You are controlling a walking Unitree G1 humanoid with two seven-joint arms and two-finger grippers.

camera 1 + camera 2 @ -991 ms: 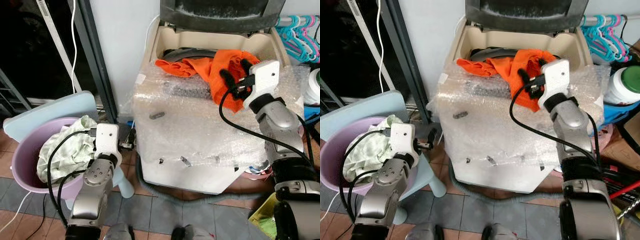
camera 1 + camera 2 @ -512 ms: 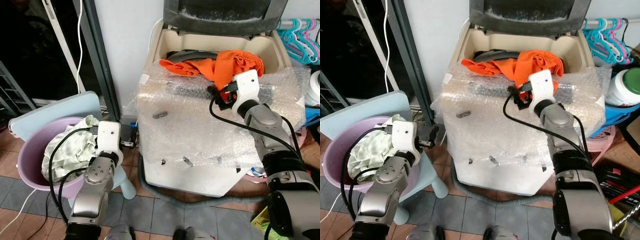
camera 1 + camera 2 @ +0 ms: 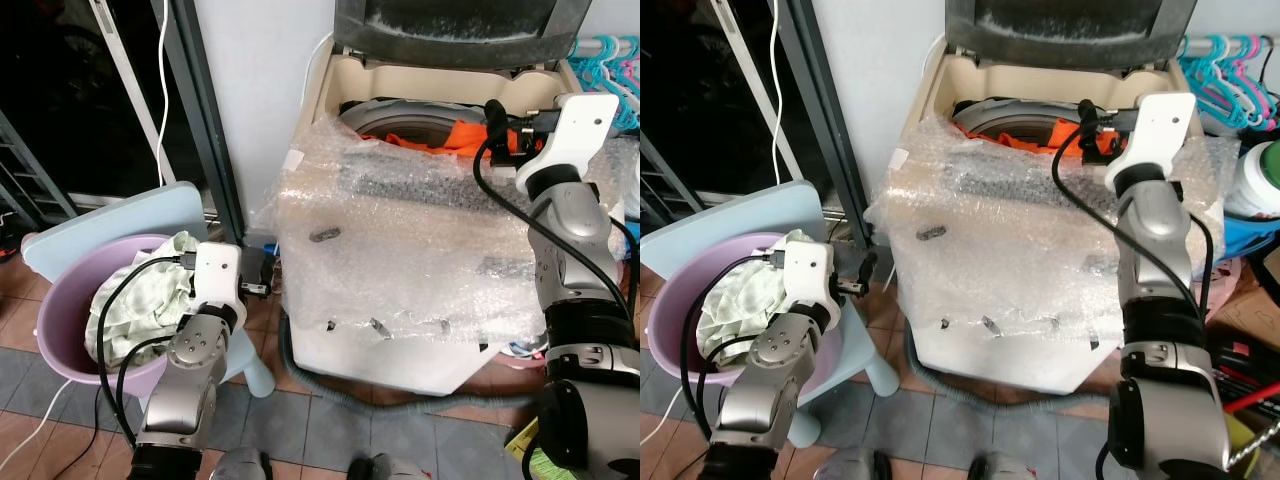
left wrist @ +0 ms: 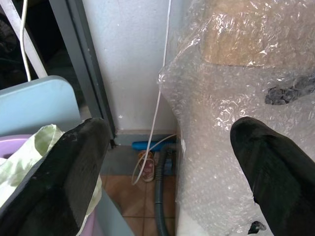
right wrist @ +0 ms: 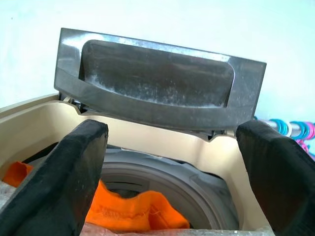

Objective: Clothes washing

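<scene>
- White wall (image 3: 260, 90) behind; a dark metal door frame (image 3: 200, 120) beside it, a white cable (image 3: 163, 70) hanging
- Tiled floor (image 3: 330, 425) — grey and terracotta; a grey hose (image 3: 400, 400) across it
- Pale blue stool (image 3: 120, 215); teal hangers (image 3: 605, 55) far right

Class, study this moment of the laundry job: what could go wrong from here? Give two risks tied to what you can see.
1. The orange garment lies partly over the drum's rim, so it could catch when the lid closes.
2. The right pincer, open, hovers above the washing machine's opening, just behind loose bubble wrap; its black cable could snag the wrap.
</scene>
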